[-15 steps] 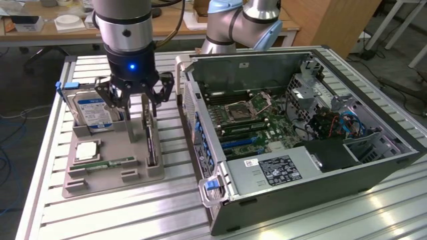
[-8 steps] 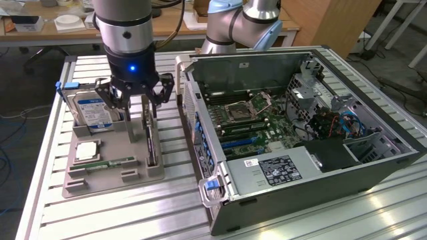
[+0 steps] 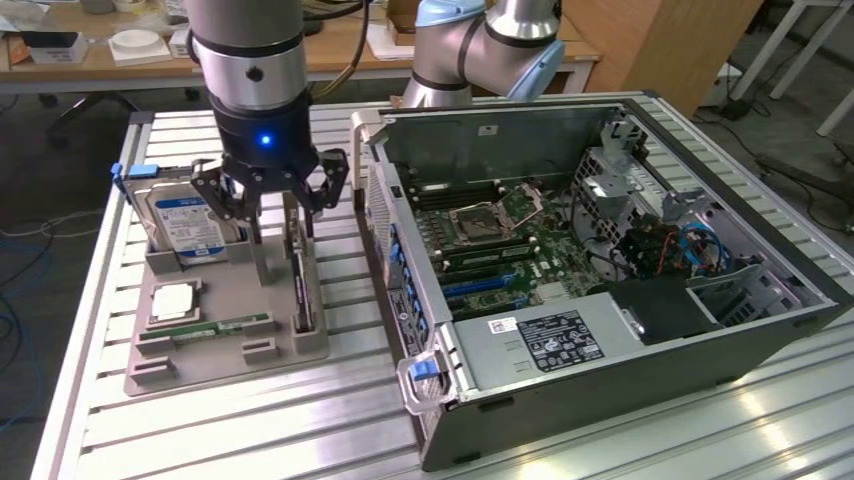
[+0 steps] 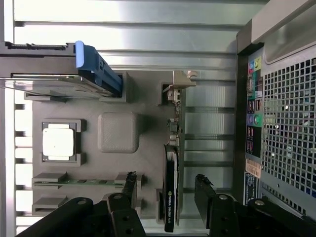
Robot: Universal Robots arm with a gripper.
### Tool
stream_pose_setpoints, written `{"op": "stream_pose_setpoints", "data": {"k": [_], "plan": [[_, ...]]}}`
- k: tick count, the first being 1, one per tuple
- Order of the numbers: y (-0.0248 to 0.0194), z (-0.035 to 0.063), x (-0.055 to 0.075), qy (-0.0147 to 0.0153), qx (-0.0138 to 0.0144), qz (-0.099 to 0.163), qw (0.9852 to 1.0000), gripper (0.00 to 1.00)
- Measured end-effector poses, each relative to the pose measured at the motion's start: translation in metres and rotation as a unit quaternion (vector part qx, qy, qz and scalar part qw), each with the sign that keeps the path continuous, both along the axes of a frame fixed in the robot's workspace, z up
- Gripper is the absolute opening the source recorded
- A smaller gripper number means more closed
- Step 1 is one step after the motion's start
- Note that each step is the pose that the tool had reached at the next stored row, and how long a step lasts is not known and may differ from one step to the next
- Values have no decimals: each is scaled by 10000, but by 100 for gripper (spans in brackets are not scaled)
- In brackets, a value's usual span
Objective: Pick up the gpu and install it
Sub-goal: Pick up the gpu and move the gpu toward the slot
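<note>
A grey moulded parts tray holds four things, each in its own pocket; a boxy silver hard drive with a blue-white label stands upright at the far end; a small square silver processor chip lies flat in a square recess; a slim green memory stick sits in a narrow slot near it; the gpu, a thin dark circuit card with a silvery metal end bracket, stands on edge in a long slot on the side of the tray nearest the computer. Just beside the tray, a black and silver desktop computer case lies open on its side, its green motherboard exposed.

The black gripper hangs over the tray with its jaws spread wide and nothing in them; in the wrist view the gpu runs between the two fingers with a gap on either side.

Tray and case rest on a ribbed aluminium table; behind it stand wooden desks and a second pale blue-grey robot arm.
</note>
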State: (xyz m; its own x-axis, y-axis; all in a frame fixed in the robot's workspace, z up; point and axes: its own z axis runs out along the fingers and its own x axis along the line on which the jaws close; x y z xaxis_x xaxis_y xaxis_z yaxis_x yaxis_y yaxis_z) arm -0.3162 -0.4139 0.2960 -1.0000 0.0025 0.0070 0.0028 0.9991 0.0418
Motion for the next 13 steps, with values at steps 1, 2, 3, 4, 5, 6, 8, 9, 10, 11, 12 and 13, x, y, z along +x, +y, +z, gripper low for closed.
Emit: {"op": "stream_pose_setpoints", "data": {"k": [1,2,3,4,5,6,8,9,10,11,12,13], "plan": [[0,-4,0,0,0,0,10000,59],[-1,-7,0,0,0,0,10000,59],[-1,-11,0,0,0,0,10000,59],[-1,-15,0,0,0,0,10000,59],[-2,-18,0,0,0,0,10000,59],[-2,-22,0,0,0,0,10000,59],[-3,-29,0,0,0,0,10000,59],[-3,-32,0,0,0,0,10000,59],[-4,-36,0,0,0,0,10000,59],[-5,-40,0,0,0,0,10000,59],[-5,-43,0,-1,0,0,10000,59],[-6,-45,0,0,0,0,10000,59]]}}
